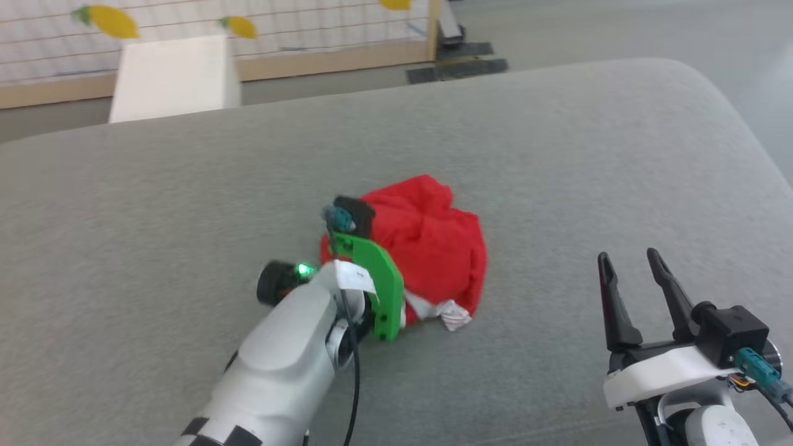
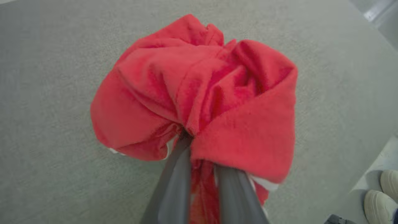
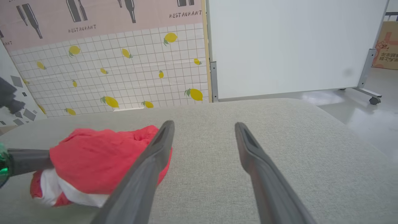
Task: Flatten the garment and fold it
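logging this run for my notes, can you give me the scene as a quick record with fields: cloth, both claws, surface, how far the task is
garment: red cloth with white trim, crumpled in a heap, not flattened
grey padded surface: garment lies near its middle
left claw: closed on a bunch of the red fabric
right claw: open, empty, off to the robot's right of the garment, not touching it
pale shoes: a person's, on the floor beside the surface, in the left wrist view
task progress: flattening not yet done, no fold made
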